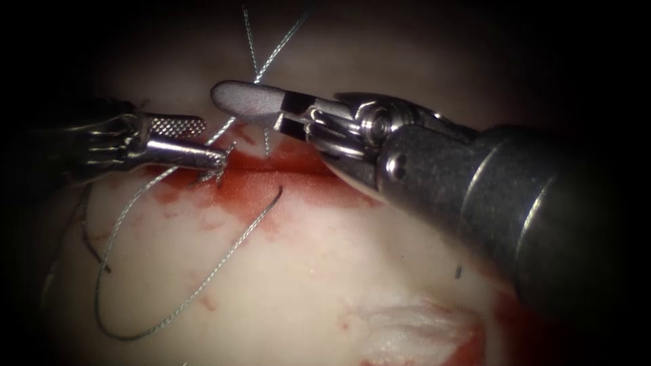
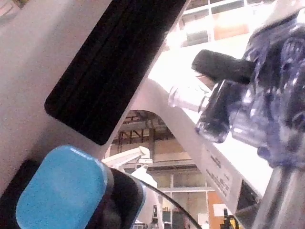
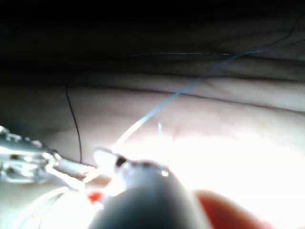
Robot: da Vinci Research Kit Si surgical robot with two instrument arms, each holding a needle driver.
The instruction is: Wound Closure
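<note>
Now we are seeing the left tool (image 1: 215, 161) open beside the thin, slippery thread (image 1: 203, 288) at the cut (image 1: 285, 166); the right tool (image 1: 247, 103) is pinching it above; best gripped near the knot.

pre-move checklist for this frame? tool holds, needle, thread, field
1. Left tool hold: jaws open at the cut, not closed on thread — no hold.
2. Right tool hold: jaws closed, thread crossing the tip; gripped or just passing — cannot tell.
3. Needle location: not identifiable — cannot tell.
4. Thread: loose loop lying on the tissue below the cut, strands rising above the right tool — ok, no visible snag.
5. Field: red fluid pooled around the cut, obscuring its edges — not ok.
</note>
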